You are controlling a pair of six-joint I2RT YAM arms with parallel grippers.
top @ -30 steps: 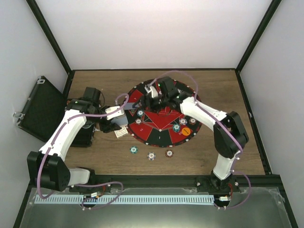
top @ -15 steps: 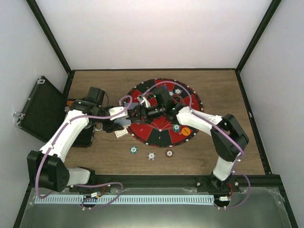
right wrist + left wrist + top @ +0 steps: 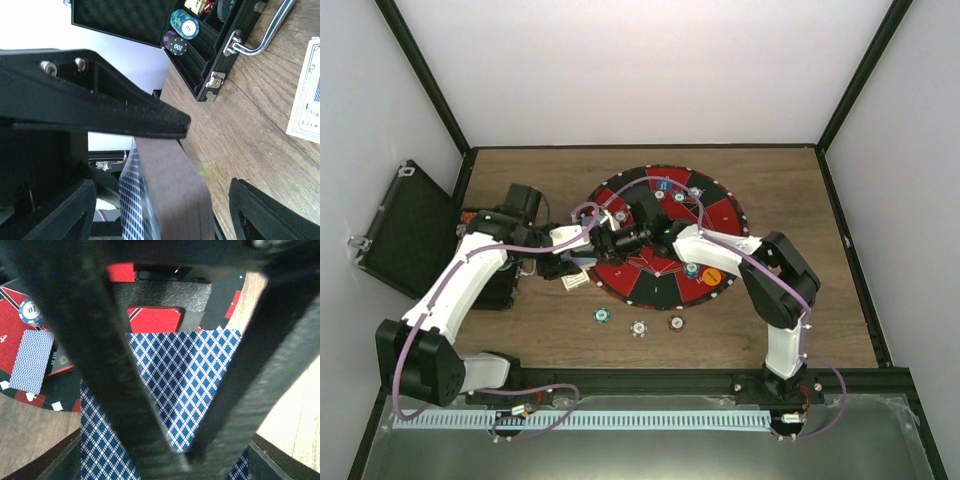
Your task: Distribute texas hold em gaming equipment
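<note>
- The deck of cards [image 3: 200,385] is being clenched by the left gripper [image 3: 572,262], toward the left edge of the table [image 3: 770,200].
- The right gripper [image 3: 603,243] is being held at the deck; its jaws are open, but whether they are moving cannot be told.
- Extra cards risk being dragged off together by too deep a pinch.

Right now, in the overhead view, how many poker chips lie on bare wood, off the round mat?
3, in a row just in front of the mat: left chip, middle chip, right chip. Others may be hidden.
</note>
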